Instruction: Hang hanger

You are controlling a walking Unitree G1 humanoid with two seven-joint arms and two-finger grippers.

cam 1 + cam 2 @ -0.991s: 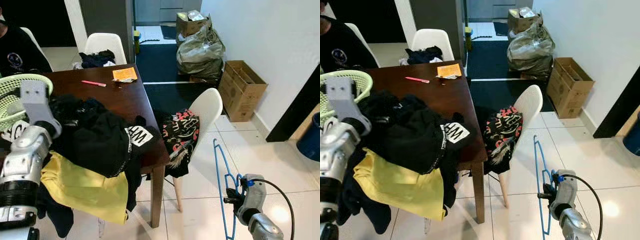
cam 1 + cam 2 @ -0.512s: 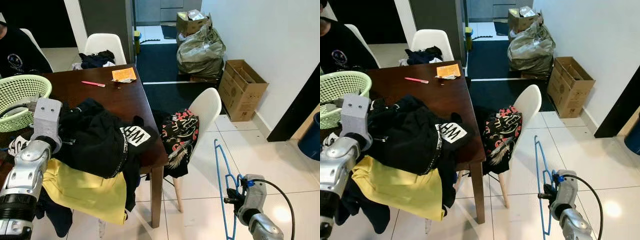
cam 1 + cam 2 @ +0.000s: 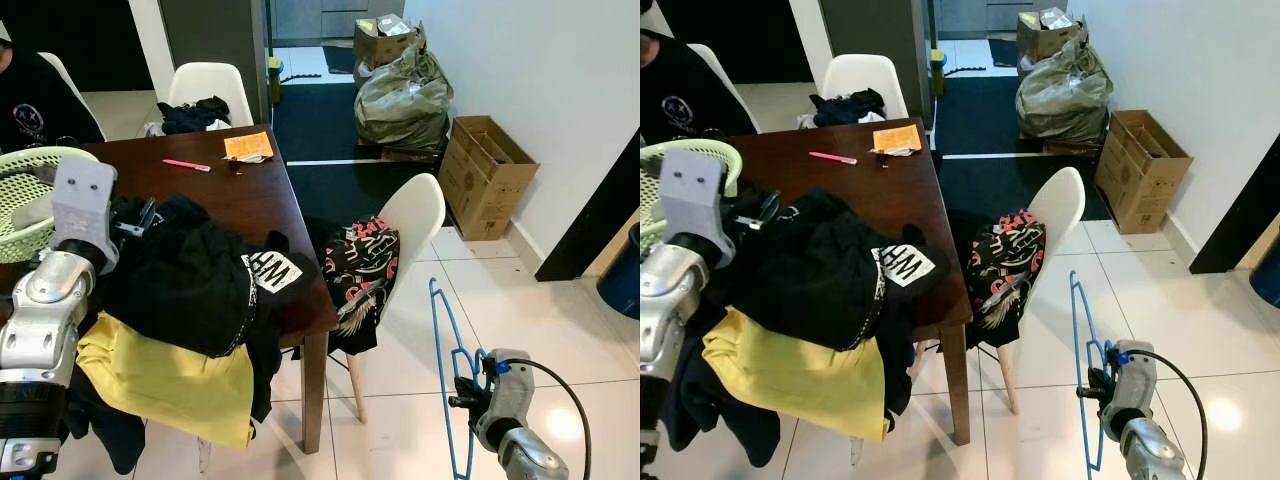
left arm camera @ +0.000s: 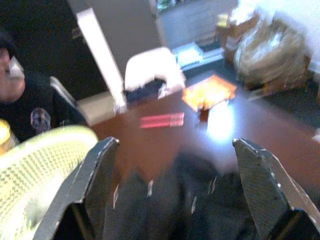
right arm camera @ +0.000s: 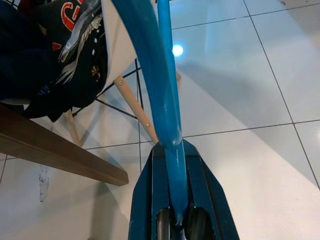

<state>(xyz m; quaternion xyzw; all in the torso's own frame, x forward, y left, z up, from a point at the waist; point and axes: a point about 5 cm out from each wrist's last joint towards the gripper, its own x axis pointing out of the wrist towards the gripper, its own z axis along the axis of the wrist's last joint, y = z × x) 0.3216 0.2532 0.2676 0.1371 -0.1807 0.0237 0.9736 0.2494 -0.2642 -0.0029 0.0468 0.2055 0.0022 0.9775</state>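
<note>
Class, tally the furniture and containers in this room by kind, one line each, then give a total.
White chairs: 3
Table: 1
Cardboard boxes: 2
Green basket: 1
Total: 7

White patch on the black garment (image 3: 270,270): you can read the letters "WH", seen upside down.
Patterned garment on the chair (image 3: 360,265): red lettering there, too small to read.
</note>
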